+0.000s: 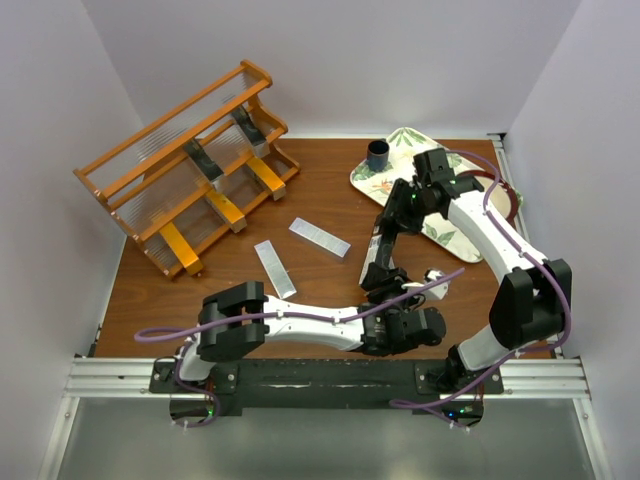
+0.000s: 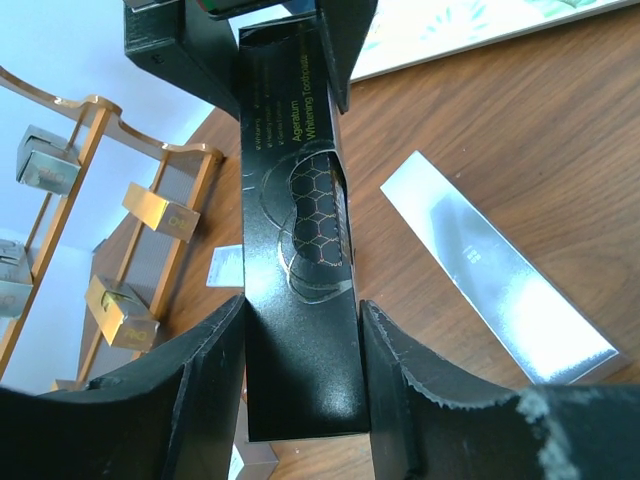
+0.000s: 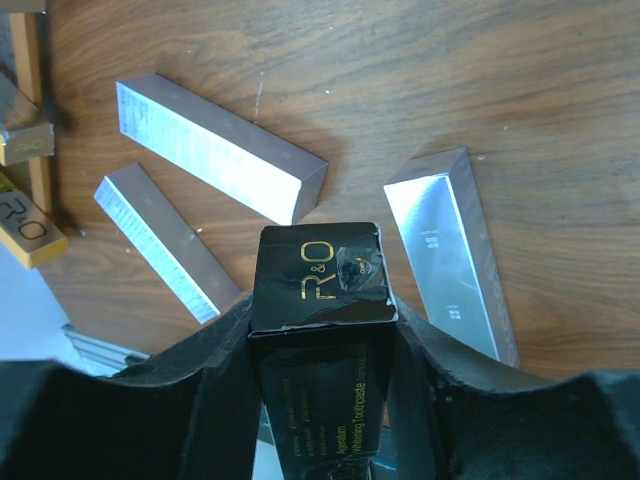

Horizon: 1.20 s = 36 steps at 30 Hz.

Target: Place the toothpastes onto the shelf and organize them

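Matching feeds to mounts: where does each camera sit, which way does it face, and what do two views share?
Top external: above and behind the bases, looking down at the table, shelf, left arm and right arm.
Left wrist: looks along the black toothpaste carton toward the shelf; left fingers low in frame.
Right wrist: looks down past the carton's end at silver cartons; right fingers flank it.
Shared: all three show that carton.
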Available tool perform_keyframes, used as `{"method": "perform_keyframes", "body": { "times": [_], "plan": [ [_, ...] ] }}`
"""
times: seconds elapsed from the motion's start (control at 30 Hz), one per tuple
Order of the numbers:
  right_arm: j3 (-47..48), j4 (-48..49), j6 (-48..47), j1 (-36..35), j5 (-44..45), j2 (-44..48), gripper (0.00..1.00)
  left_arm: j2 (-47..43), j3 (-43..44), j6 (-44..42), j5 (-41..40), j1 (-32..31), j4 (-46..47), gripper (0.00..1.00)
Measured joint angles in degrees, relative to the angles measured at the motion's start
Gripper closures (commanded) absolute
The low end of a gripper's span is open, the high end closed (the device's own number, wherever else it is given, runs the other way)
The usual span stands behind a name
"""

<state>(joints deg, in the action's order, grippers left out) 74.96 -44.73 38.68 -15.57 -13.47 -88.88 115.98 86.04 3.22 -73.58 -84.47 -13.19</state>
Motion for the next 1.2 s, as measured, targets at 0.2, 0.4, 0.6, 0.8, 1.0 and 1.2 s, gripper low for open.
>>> {"method": "perform_keyframes", "body": {
  "times": [0.2,0.4,0.6,0.8,1.0,1.2],
  "plan": [
    [-0.4,1.3,0.6,0.2,-2.1,0.0,0.13,0.0,0.0,0.0,0.4,0.0,-0.9,0.88],
    [-0.4,2.3,0.7,0.3,-2.6,0.0,0.05,-1.3,-0.7,1.8,2.5,0.1,-3.5,0.89],
    [-0.4,2.5,0.3,0.9,-2.3,0.5,0.04,-6.1,-2.0,7.5,7.0,1.1,-8.7,0.90],
    [-0.4,4.0,-0.7,1.9,-0.1,5.8,0.01,-15.4,-7.8,13.2,14.6,4.8,-11.9,0.90],
    [0.1,5.1,-2.7,2.3,3.8,11.1,0.01,-26.4,-14.6,17.5,21.6,9.4,-13.1,0.89],
    [0.1,5.4,-4.3,2.5,6.9,12.9,0.01,-37.8,-18.9,21.9,25.0,12.4,-18.7,0.89]
  ]
}}
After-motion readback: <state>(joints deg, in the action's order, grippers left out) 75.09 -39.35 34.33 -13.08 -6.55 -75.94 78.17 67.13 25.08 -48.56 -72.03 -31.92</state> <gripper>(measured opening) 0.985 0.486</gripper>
